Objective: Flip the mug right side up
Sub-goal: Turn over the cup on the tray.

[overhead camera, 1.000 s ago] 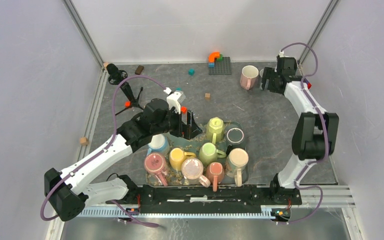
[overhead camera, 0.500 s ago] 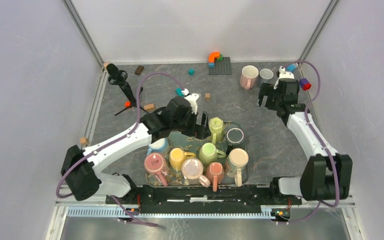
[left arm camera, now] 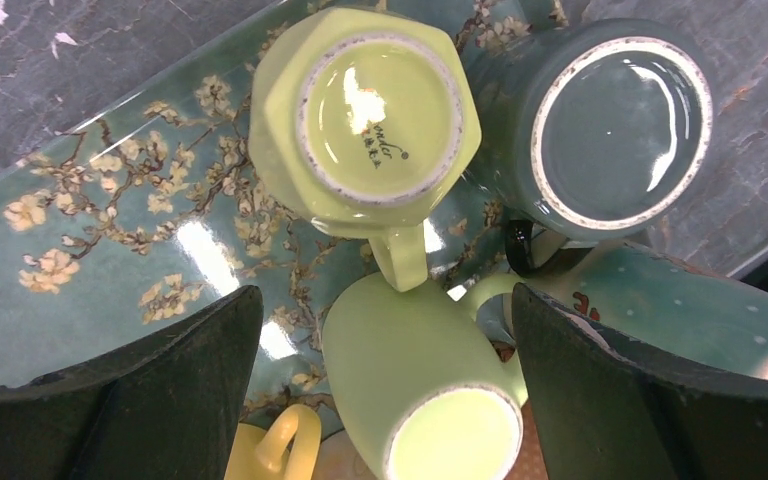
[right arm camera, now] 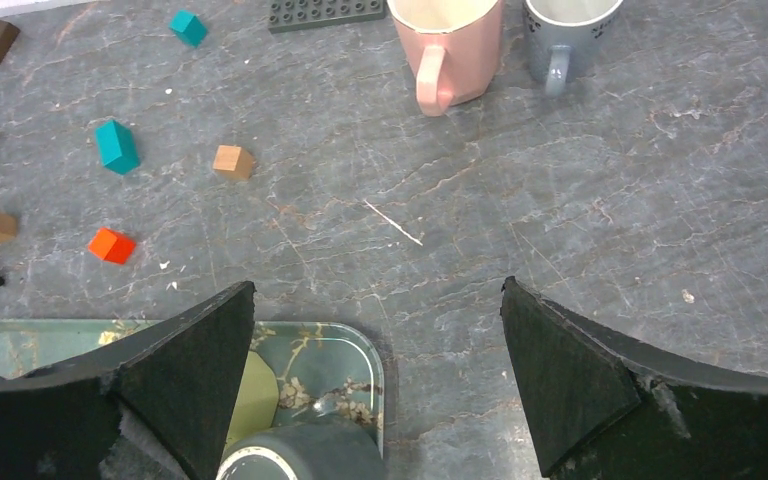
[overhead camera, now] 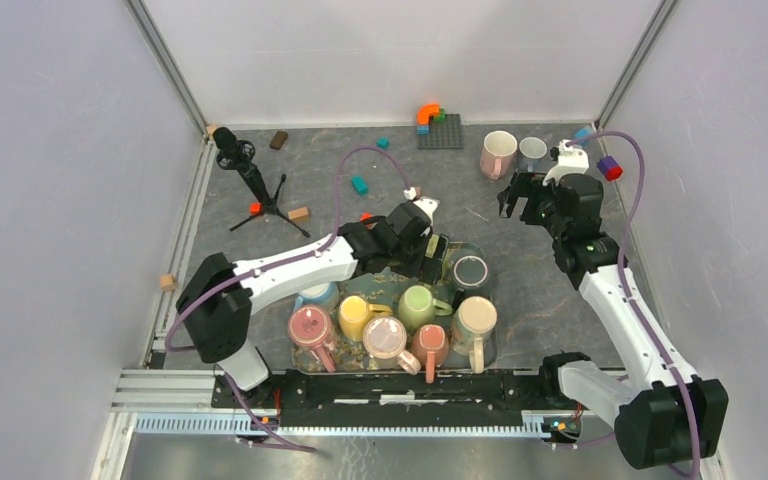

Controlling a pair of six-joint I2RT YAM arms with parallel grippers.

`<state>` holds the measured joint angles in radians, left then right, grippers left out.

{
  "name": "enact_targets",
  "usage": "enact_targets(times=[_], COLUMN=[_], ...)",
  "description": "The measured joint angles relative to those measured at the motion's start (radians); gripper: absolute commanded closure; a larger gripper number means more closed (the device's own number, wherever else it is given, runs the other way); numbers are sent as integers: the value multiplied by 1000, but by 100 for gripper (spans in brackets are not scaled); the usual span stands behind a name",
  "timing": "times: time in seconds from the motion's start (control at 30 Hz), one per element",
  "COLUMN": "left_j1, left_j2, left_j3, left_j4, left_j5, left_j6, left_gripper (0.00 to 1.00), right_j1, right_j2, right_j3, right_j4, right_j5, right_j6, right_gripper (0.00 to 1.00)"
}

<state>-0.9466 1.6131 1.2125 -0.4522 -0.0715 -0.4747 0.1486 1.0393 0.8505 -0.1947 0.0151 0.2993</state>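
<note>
Several mugs stand upside down on a floral teal tray point(left arm camera: 110, 250). Among them are a yellow-green hexagonal mug point(left arm camera: 365, 120), a dark grey mug point(left arm camera: 615, 125) point(overhead camera: 470, 270) and a light green mug point(left arm camera: 420, 385). My left gripper point(left arm camera: 382, 300) point(overhead camera: 438, 258) hangs open just above the hexagonal mug's handle and holds nothing. In the top view it hides that mug. My right gripper point(right arm camera: 378, 285) point(overhead camera: 520, 197) is open and empty over bare table beyond the tray's far right corner. A pink mug point(right arm camera: 447, 40) and a grey mug point(right arm camera: 565, 30) stand upright at the back right.
More upturned mugs crowd the tray's near half, such as a pink one point(overhead camera: 309, 326) and a yellow one point(overhead camera: 356, 315). Small blocks point(right arm camera: 117, 145) lie scattered on the table. A dark brick plate point(overhead camera: 440, 130) sits at the back. A black tripod point(overhead camera: 255, 185) stands at the back left.
My left gripper has moved down and a little right to sit over the hexagonal mug. My right gripper has pulled back from the grey mug toward the tray, leaving it upright beside the pink one.
</note>
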Motion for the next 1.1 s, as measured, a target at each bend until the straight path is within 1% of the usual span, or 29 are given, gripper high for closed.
enact_targets(times=[0.23,0.63,1.1], left_j1=[-12,-11,37], left_j2=[82,124,142], left_j3=[37,37,38], left_j4=[-5,-10,-26], left_j5=[-57,-153,-157], left_j6=[0,1,10], left_gripper=[0,0,0], right_j1=[4,8,15], right_j2=[-27,-38,-42], right_j3=[-35,-60,-82], right_j4=[22,29,59], right_j5=[-42,-72,-95], right_j6=[21,41,48], right_gripper=[2,2,2])
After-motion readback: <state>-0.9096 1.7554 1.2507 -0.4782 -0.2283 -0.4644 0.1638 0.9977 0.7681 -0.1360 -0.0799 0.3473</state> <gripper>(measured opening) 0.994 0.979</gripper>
